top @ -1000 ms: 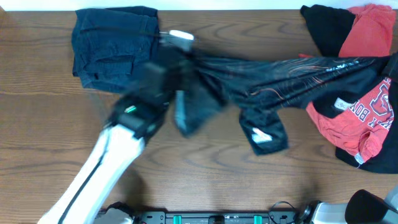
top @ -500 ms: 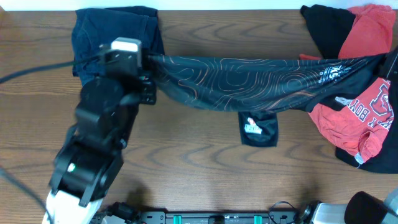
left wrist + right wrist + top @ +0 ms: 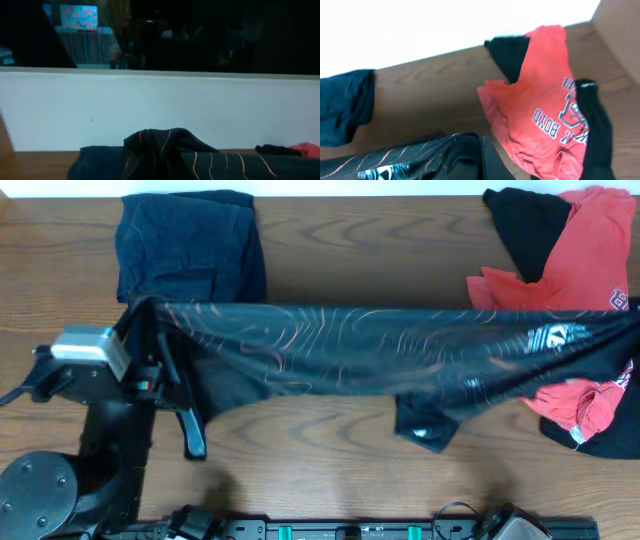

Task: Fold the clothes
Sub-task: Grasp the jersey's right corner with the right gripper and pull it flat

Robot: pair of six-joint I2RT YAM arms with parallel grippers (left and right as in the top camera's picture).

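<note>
Left hand [image 3: 150, 370] pulled nearer — sports shirt [image 3: 380, 350] stretches taut from it rightward.

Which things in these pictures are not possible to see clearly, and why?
- Left gripper: fingers covered by the black sports shirt, overhead and left wrist views.
- Right gripper: outside the overhead frame; right wrist view's bottom edge cuts it.
- Red T-shirt lettering: partly under the shirt, overhead.

A: Where's the black shiny contour-lined sports shirt [image 3: 380, 350]?
B: Strung left to right across the brown wooden table [image 3: 350, 240]. The folded dark blue garment [image 3: 190, 245] lies behind its left end. The red white-lettered T-shirt [image 3: 580, 270] is far right, partly beneath it, with the plain black garment [image 3: 525, 225] touching its back-left.
</note>
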